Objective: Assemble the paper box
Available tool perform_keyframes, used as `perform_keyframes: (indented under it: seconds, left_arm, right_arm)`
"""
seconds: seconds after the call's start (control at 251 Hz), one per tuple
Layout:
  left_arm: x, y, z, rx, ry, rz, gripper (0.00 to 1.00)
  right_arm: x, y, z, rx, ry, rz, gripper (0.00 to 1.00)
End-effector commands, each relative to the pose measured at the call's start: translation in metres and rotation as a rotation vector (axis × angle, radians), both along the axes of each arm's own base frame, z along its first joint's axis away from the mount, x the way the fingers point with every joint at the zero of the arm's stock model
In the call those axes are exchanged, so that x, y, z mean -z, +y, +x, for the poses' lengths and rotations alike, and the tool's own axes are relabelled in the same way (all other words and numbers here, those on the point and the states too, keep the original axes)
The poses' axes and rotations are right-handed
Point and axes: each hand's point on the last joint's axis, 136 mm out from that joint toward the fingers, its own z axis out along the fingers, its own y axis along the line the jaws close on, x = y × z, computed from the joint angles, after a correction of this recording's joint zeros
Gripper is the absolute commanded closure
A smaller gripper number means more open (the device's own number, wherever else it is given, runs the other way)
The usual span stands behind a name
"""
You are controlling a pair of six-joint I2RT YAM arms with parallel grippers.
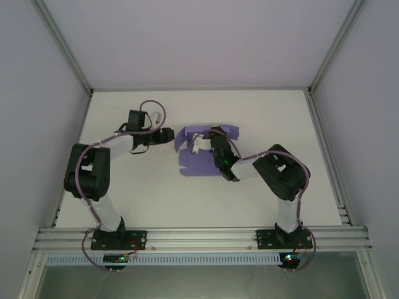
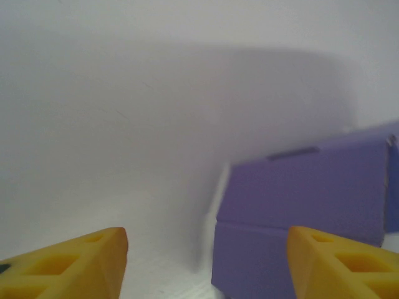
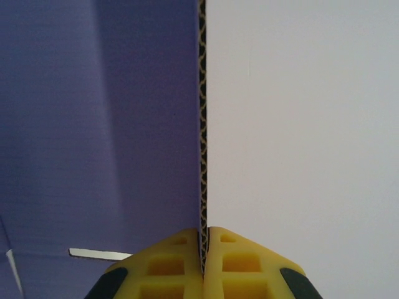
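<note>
The paper box [image 1: 198, 161] is a lavender card sheet lying partly folded at the table's middle, with flaps raised along its far side. My right gripper [image 1: 212, 136] is over its far part. In the right wrist view the yellow fingers [image 3: 174, 268] are shut on a raised panel [image 3: 100, 124], whose corrugated edge runs straight up from the right gripper [image 3: 204, 240]. My left gripper [image 1: 169, 134] sits just left of the sheet. In its own view the left gripper [image 2: 209, 268] stands open, and the box's folded left corner [image 2: 299, 199] lies ahead between the fingertips [image 2: 81, 261], untouched.
The white table [image 1: 124, 187] has bare surface to the left, right and front of the sheet. Aluminium posts [image 1: 62, 50] and pale enclosure walls close in the sides and back. A rail [image 1: 199, 237] runs along the near edge by the arm bases.
</note>
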Motion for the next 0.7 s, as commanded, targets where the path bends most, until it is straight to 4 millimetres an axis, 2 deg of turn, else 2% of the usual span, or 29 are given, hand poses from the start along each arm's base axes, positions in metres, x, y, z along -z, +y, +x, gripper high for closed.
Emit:
perform_keyframes:
  seconds: [0.0, 0.168, 0.327, 0.467, 0.694]
  left_arm:
    - [-0.013, -0.025, -0.014, 0.114, -0.08, -0.037, 0.4]
    - [-0.003, -0.042, -0.016, 0.153, -0.095, -0.028, 0.46]
    - [-0.002, -0.059, -0.008, 0.161, -0.165, 0.013, 0.47]
    - [0.007, -0.064, 0.001, 0.148, -0.224, 0.127, 0.51]
    - [0.012, -0.067, 0.011, 0.105, -0.281, 0.161, 0.58]
  right_arm:
    - [-0.005, 0.001, -0.002, 0.015, 0.014, 0.032, 1.0]
    - [-0.001, 0.003, -0.005, 0.009, 0.064, 0.069, 1.0]
    - [0.008, 0.004, -0.01, -0.003, 0.117, 0.062, 1.0]
    - [0.016, 0.006, -0.013, -0.008, 0.174, 0.08, 1.0]
    - [0.025, 0.008, -0.02, -0.016, 0.215, 0.081, 1.0]
